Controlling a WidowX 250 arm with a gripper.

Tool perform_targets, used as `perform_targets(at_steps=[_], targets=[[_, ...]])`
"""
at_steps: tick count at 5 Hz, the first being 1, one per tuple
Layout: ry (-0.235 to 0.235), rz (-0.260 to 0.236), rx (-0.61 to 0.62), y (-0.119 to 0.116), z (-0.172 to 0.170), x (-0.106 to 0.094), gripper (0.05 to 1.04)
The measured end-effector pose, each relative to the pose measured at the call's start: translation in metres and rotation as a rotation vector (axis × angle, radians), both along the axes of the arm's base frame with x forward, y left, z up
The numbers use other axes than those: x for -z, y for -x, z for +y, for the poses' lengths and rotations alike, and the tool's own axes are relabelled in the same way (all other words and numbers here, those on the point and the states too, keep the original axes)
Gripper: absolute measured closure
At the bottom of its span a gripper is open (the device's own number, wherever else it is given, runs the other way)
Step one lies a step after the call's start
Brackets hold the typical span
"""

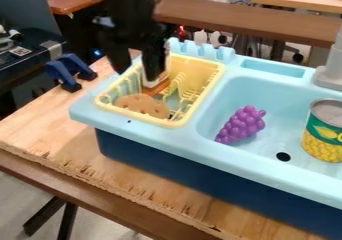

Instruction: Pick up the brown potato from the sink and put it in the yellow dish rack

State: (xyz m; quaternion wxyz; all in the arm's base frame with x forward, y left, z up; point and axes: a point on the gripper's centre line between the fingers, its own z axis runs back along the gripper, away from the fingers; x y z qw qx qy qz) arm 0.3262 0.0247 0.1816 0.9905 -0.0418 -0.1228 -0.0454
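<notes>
At your far left, two blue clamps gripped the rear left edge of the counter, whose rough, splintered front edge ran down toward the right. Wood lay between that edge and the toy sink, giving you a strip along its dark blue front. Next came the yellow dish rack, set in the sink's left part, with your gripper hanging over its rear left, fingers spread apart and nothing held between them. The white-and-orange item stood in the rack just by your right-hand finger in the view; whether they touched, you could not tell. A brown potato leaned near the rack's front rim. Past the divider, purple grapes lay in the basin's left side, with room between them and the can upright at right, beyond the drain hole. The gray faucet rose behind the can.
</notes>
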Motion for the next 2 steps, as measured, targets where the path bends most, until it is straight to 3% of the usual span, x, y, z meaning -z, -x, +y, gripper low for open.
perform_targets(at_steps=[1,2], targets=[[-0.114,0.037,0.053,0.002,-0.034,-0.017,0.077],[-0.154,0.057,0.076,0.009,-0.069,-0.027,0.079]])
